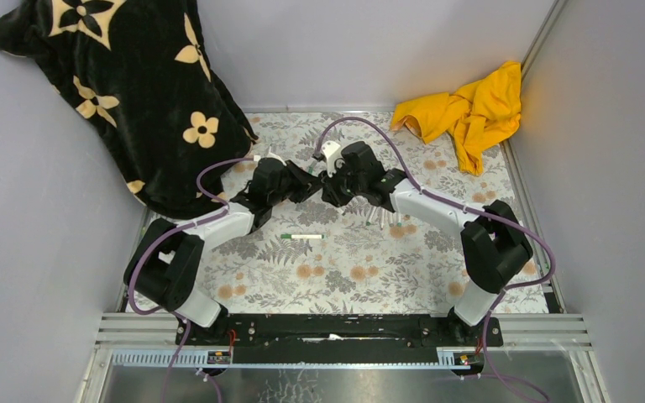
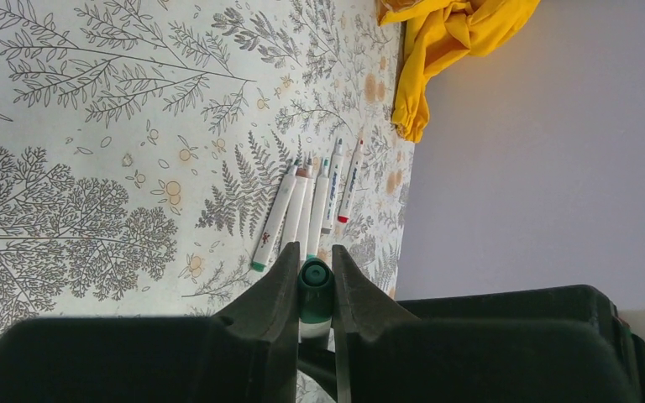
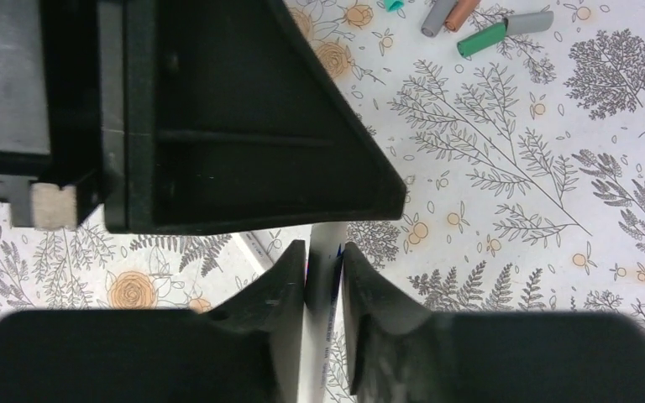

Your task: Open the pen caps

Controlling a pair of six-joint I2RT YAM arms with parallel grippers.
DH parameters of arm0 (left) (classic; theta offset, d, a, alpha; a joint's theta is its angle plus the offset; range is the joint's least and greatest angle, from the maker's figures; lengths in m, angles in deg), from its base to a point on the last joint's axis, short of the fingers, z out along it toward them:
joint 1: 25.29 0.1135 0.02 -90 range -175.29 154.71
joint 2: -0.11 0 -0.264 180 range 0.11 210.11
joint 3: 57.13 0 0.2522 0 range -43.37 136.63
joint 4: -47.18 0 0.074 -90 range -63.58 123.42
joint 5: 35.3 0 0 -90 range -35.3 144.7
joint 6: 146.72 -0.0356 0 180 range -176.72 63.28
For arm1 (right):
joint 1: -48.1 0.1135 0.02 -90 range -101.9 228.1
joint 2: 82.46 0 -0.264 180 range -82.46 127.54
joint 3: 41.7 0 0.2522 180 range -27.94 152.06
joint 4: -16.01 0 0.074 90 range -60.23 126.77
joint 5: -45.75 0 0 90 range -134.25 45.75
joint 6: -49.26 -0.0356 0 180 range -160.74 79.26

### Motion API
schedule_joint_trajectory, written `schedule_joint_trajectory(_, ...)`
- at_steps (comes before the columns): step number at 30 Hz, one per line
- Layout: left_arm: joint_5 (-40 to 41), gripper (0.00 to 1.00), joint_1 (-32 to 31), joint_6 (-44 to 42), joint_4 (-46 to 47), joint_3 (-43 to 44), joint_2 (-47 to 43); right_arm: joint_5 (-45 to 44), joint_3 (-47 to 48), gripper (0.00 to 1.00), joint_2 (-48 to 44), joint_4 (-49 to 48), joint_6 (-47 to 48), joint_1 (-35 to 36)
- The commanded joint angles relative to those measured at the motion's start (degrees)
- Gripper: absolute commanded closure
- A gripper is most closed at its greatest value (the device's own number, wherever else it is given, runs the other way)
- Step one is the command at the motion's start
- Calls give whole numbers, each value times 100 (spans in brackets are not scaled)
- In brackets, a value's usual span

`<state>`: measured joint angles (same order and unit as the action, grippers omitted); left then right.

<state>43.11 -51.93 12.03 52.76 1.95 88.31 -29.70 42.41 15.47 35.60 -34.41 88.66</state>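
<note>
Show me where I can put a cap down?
Bare: the wide front strip between the arm bases, nearer than the lone pen; also the back edge, between black blanket and yellow cloth. Crowded: the middle, where left tool and right tool clamp a shared pen, and the pen bunch beside them.

No legible text anywhere.

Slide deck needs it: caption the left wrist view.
Left gripper clamped on a green pen cap, a row of pens lying beyond.
</note>
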Motion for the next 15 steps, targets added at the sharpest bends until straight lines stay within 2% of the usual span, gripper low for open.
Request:
schedule_joint_trajectory(1, -119, 100, -35, 112, 452, 115, -151, 181, 179, 78, 58, -288, -85, -84)
schedule_joint_trajectory(3, -141, 100, -36, 78, 414, 160, -161, 169, 139, 98, 58, -314, -96, -106)
schedule_joint_trajectory(4, -125, 100, -35, 32, 362, 194, -162, 170, 114, 100, 53, -310, -99, -124)
schedule_joint_trajectory(11, 312, 100, 120, -914, -457, 838, 105, -74, 47, 100, -64, 126, -90, -242)
schedule_joint_trajectory(15, 107, 100, 537, -760, -223, 829, 454, -160, -309, 100, -267, 68, -214, -340)
